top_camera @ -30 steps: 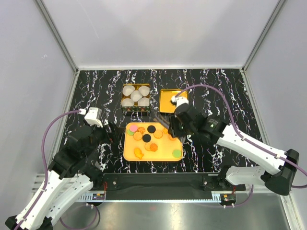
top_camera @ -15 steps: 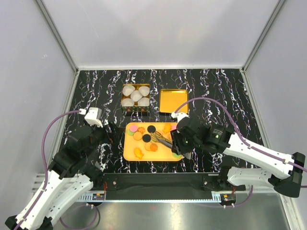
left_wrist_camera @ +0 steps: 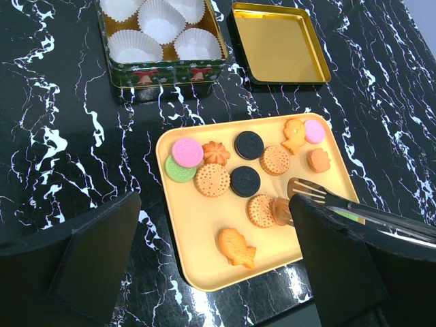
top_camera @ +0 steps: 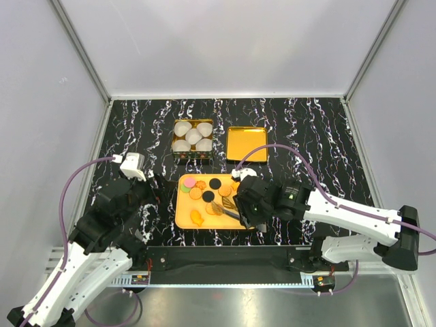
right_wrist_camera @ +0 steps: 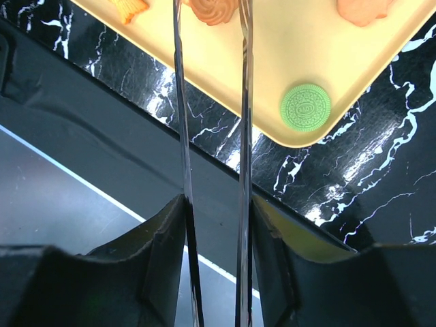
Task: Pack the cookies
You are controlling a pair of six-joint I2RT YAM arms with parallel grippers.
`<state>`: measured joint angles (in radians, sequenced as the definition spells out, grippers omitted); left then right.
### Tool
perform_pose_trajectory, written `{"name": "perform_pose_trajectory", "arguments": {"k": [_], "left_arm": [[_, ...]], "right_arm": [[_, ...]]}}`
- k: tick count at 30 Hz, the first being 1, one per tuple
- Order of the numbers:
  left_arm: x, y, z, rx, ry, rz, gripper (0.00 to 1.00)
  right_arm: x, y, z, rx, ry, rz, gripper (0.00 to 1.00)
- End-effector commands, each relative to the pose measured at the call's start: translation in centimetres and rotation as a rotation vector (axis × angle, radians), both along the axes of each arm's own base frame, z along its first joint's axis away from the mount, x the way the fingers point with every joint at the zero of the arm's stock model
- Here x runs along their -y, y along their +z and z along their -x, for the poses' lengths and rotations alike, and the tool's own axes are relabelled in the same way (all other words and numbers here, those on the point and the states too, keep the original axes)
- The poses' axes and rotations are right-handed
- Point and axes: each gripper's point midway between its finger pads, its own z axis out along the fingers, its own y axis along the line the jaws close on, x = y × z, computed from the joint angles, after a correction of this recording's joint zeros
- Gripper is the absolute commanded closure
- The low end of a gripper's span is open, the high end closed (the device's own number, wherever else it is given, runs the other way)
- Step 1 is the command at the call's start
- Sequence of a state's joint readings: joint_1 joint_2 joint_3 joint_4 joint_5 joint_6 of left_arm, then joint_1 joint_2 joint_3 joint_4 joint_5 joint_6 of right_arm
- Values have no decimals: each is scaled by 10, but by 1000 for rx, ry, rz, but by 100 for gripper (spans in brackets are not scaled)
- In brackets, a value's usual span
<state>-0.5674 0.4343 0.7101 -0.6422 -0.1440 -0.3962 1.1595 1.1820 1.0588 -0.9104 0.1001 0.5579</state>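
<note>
- Hovering at far left above the black marbled table [left_wrist_camera: 61, 143]: left gripper [left_wrist_camera: 214, 225], fingers set wide apart, nothing between them.
- Sitting at the back, left of centre: green tin [left_wrist_camera: 163, 71] filled with white paper cups [left_wrist_camera: 136, 44].
- Lying loose on the orange tray [left_wrist_camera: 204, 252] mid-table, none in the tin: cookies [left_wrist_camera: 245, 181], with pink and green discs at its left end, a fish shape near the front edge and a green disc [right_wrist_camera: 306, 107] at the near right corner.
- Resting just right of the tin: gold lid [left_wrist_camera: 279, 48].
- Reaching over the tray's right half: metal tongs [right_wrist_camera: 182, 136], blades apart, an orange swirl cookie [right_wrist_camera: 212, 9] between the tips; cannot tell whether pinched.
- Clamping the tongs' handle end: right gripper [right_wrist_camera: 212, 231].
</note>
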Motion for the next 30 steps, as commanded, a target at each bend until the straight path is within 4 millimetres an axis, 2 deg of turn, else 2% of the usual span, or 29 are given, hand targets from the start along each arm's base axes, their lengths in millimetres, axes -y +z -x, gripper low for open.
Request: {"name": "perform_pose_trajectory", "arguments": {"k": [1,10,16,23,30], "left_arm": [[1,7,-4,23,10,9,1],[1,7,-4,23,10,9,1],[0,7,-4,25,10,10,1],[1,7,-5,22,8,7,1],[1,8,-4,25,9,8,1]], "right_arm": [[-8,3,-5,33,-12,-14,52],[-9,-4,-4,23,-5,-8,48],[-12,-8,-2,6,3,0,49],[-18,-9,-1,-7,13,-7,53],[-19,-2,-2,5,9,-14,61]]}}
